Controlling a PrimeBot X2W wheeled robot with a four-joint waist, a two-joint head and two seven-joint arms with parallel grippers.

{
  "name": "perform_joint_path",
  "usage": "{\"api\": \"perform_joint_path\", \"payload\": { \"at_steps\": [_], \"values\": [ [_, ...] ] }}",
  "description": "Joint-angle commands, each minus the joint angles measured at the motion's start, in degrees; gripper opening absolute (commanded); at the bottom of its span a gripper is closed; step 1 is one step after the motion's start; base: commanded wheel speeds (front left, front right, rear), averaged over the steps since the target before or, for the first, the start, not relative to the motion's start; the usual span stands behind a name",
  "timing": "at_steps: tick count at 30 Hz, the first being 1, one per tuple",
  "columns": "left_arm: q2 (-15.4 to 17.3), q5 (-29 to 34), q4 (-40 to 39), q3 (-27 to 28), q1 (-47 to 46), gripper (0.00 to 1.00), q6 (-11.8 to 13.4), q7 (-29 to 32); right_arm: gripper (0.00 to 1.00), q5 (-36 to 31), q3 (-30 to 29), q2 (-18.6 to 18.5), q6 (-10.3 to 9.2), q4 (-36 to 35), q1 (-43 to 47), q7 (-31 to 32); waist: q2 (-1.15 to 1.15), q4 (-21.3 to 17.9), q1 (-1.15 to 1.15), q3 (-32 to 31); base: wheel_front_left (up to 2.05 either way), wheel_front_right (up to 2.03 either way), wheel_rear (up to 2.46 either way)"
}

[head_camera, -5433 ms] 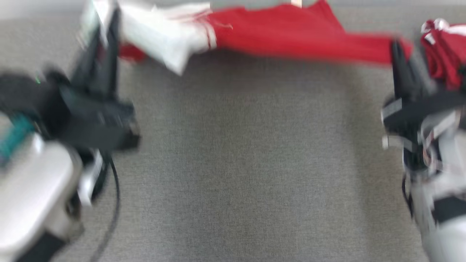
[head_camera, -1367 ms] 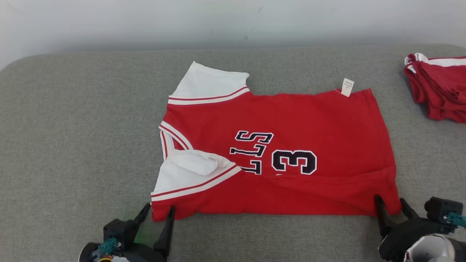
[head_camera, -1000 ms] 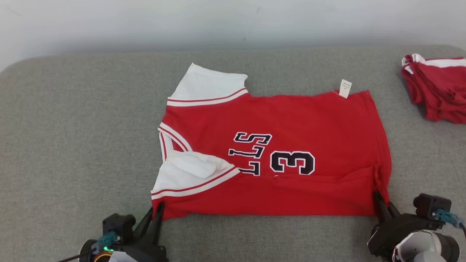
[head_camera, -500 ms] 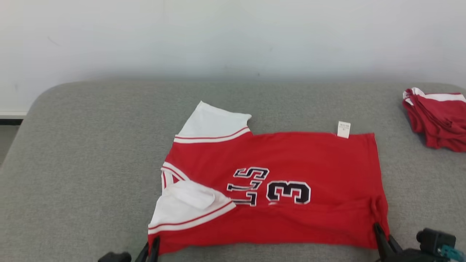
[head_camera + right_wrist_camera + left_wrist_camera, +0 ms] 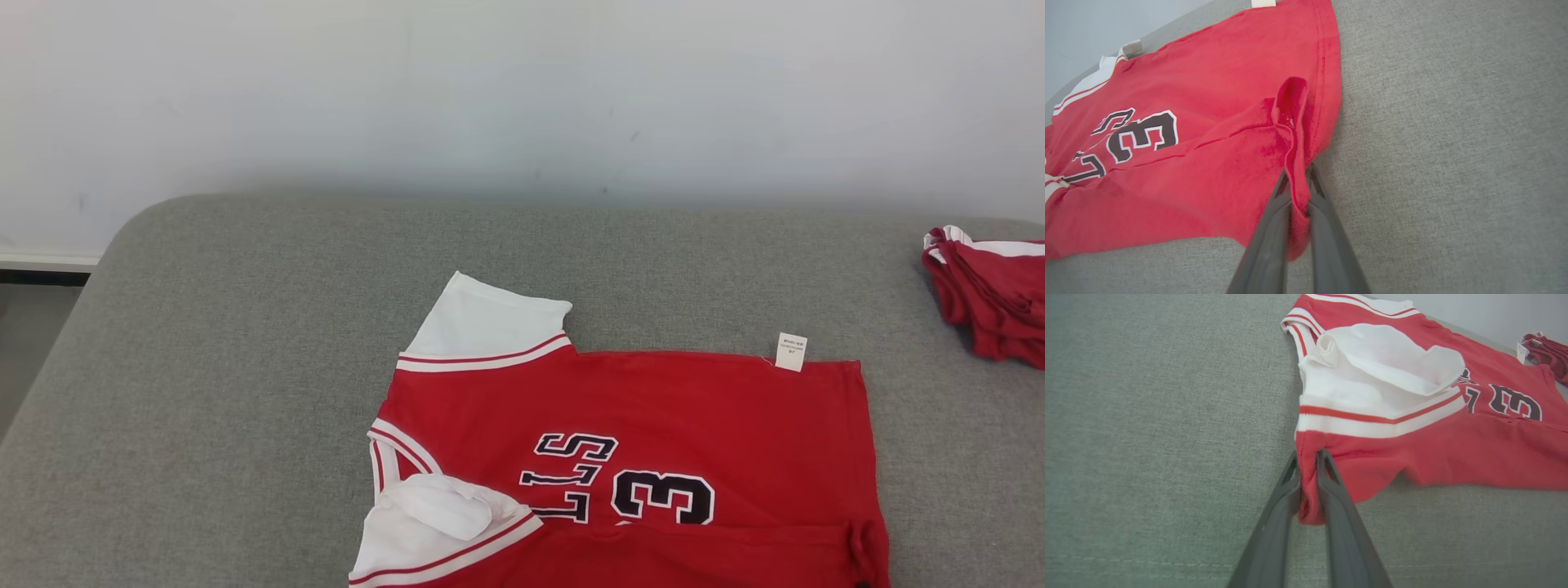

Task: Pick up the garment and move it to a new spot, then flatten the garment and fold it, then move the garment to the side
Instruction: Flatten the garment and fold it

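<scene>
The garment (image 5: 653, 425) is a red jersey with white sleeves and dark lettering, spread on the grey cushion (image 5: 245, 343), its near edge cut off by the bottom of the head view. My left gripper (image 5: 1308, 455) is shut on the garment (image 5: 1412, 449) at its near corner below the white sleeve, with red cloth bunched between the fingers. At the hem corner my right gripper (image 5: 1298, 173) is shut on the garment (image 5: 1188, 122), where a pinched ridge of fabric rises from the fingertips.
A folded pile of red and white clothes (image 5: 992, 298) lies at the cushion's right edge. A pale wall (image 5: 522, 90) runs behind the cushion. The cushion's rounded left corner (image 5: 106, 253) drops to the floor.
The head camera has tilted up, so the garment sits lower in view and both grippers have slid below the frame. Both grippers closed on the near corners.
</scene>
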Motion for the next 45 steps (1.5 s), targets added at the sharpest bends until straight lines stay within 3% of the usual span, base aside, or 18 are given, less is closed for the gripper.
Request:
{"api": "perform_joint_path", "payload": {
  "at_steps": [1,7,16,24,45],
  "values": [
    [-0.15,0.56,-0.09,-0.37,0.32,1.0,0.14,-0.02,1.0,-1.12,-0.42,0.47,0.02,-1.03,0.62,0.11,0.0,0.13,0.01,-0.17,0.0,0.0,0.0],
    [0.15,1.76,-2.45,1.13,-0.84,1.0,0.83,-0.13,1.0,-3.16,-0.34,0.66,0.02,-3.64,-0.05,-1.81,0.0,-0.01,0.01,-0.52,0.0,0.0,0.0],
    [-0.35,8.23,-15.61,11.33,0.14,1.0,2.86,-0.17,1.0,-5.51,1.66,1.23,0.02,-8.54,-4.68,-9.4,0.0,-1.41,0.01,-1.12,0.0,0.0,0.0],
    [-0.91,12.59,-19.92,16.73,-0.19,1.0,2.51,-0.17,1.0,-8.49,3.69,1.22,0.02,-8.78,-7.28,-16.02,0.0,-2.09,0.01,-1.63,0.0,0.0,0.0],
    [0.45,16.69,-22.57,18.52,5.53,1.0,0.99,-0.18,1.0,-11.88,4.58,2.43,0.02,-11.39,-3.32,-19.36,0.0,-3.4,0.01,-1.89,0.0,0.0,0.0]
  ]
}}
